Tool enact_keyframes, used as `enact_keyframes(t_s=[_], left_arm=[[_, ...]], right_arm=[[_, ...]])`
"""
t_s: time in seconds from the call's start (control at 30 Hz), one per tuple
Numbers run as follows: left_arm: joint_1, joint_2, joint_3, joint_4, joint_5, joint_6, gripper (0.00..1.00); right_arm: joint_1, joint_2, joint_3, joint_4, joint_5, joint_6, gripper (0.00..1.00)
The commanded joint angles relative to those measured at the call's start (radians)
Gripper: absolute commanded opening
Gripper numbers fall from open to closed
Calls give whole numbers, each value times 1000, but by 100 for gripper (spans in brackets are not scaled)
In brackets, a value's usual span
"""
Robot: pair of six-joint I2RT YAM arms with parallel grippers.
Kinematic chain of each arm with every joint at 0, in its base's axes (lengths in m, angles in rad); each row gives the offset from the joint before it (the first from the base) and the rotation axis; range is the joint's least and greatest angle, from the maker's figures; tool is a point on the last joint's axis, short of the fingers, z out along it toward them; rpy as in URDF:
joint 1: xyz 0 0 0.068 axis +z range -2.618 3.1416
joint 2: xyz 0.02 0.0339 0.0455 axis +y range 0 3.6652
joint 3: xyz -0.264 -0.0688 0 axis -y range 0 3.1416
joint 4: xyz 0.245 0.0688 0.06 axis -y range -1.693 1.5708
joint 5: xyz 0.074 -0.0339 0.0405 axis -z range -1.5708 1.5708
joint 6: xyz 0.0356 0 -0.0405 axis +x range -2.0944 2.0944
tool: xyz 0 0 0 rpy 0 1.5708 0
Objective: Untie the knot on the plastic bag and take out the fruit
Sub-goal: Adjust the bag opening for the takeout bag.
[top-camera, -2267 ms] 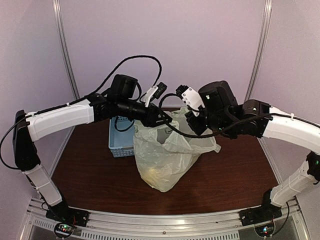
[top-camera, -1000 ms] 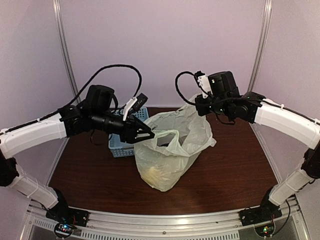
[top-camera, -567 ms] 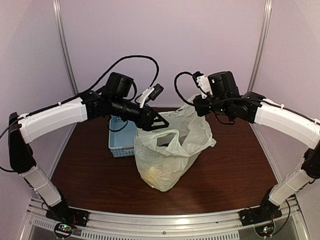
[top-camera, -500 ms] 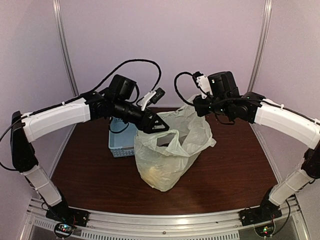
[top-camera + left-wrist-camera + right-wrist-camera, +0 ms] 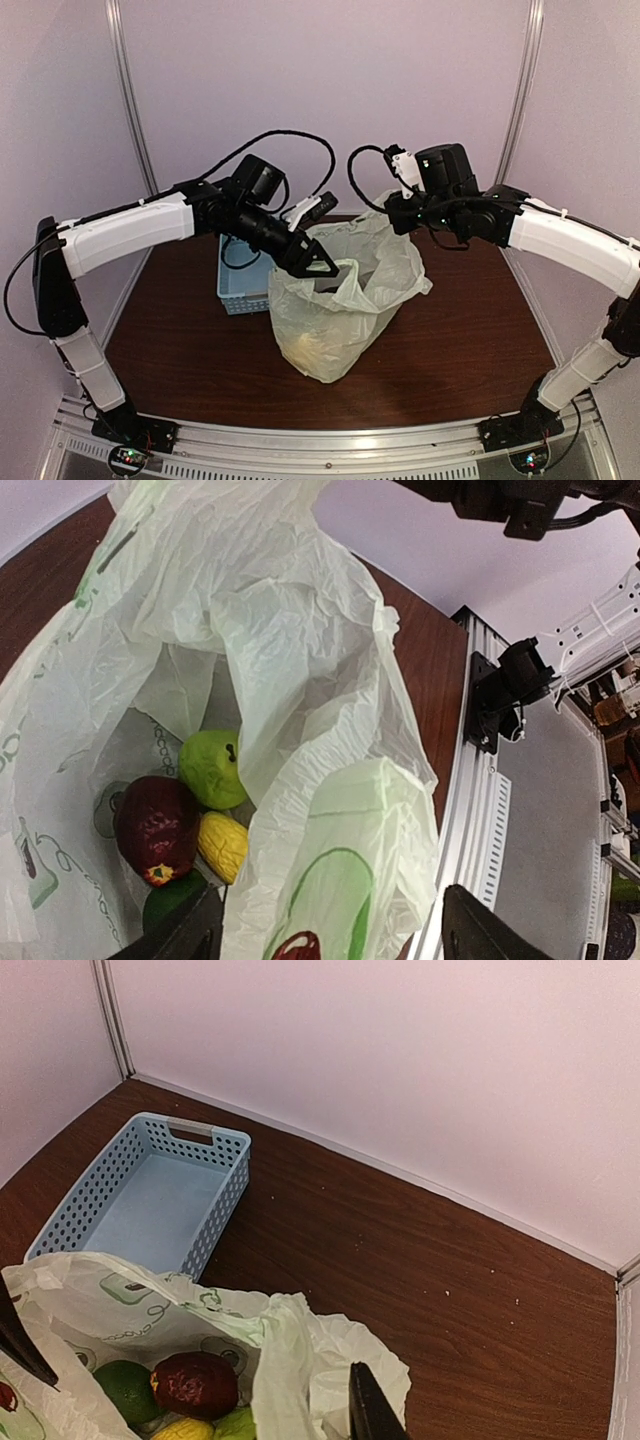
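Note:
The plastic bag (image 5: 330,320) stands mid-table with its mouth wide; no knot shows. My left gripper (image 5: 322,266) hovers open at the mouth, and the bag's near wall (image 5: 340,860) lies between its spread fingers (image 5: 480,935) without being pinched. The fruit lies at the bottom of the bag: a dark red piece (image 5: 155,825), a light green one (image 5: 212,768), a yellow one (image 5: 223,845) and a dark green one (image 5: 170,900). My right gripper (image 5: 394,217) holds the bag's far rim up, nearly shut on a bunched strip of plastic (image 5: 290,1360) beside its finger (image 5: 366,1412).
A light blue perforated basket (image 5: 240,282) stands on the brown table (image 5: 470,340) just left of the bag and behind my left arm; in the right wrist view the basket (image 5: 150,1195) holds nothing. Walls close the table's back and sides.
My left gripper has opened wider and come down a little at the bag's mouth. The right arm has shifted and is holding the rim up.

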Motion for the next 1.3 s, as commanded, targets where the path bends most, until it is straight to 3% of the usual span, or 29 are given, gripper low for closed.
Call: enact_keyframes(t_s=[0.0, 0.33, 0.43, 0.67, 0.9, 1.27], left_arm=[[5, 26, 45, -43, 46, 47, 77], [-8, 49, 57, -65, 74, 79, 67], [-14, 49, 61, -72, 75, 98, 58], [-16, -14, 12, -40, 89, 130, 16], [-19, -110, -133, -33, 117, 150, 1], [-26, -237, -335, -24, 144, 186, 2]], right_arm=[[0, -10, -12, 6, -8, -4, 15], [0, -2, -14, 15, -2, 0, 15], [0, 1, -12, 18, 0, -2, 15], [-12, 28, 8, -6, 107, 30, 11], [-100, 32, 42, -4, 105, 93, 10], [-218, 100, 101, -10, 67, 120, 10]])
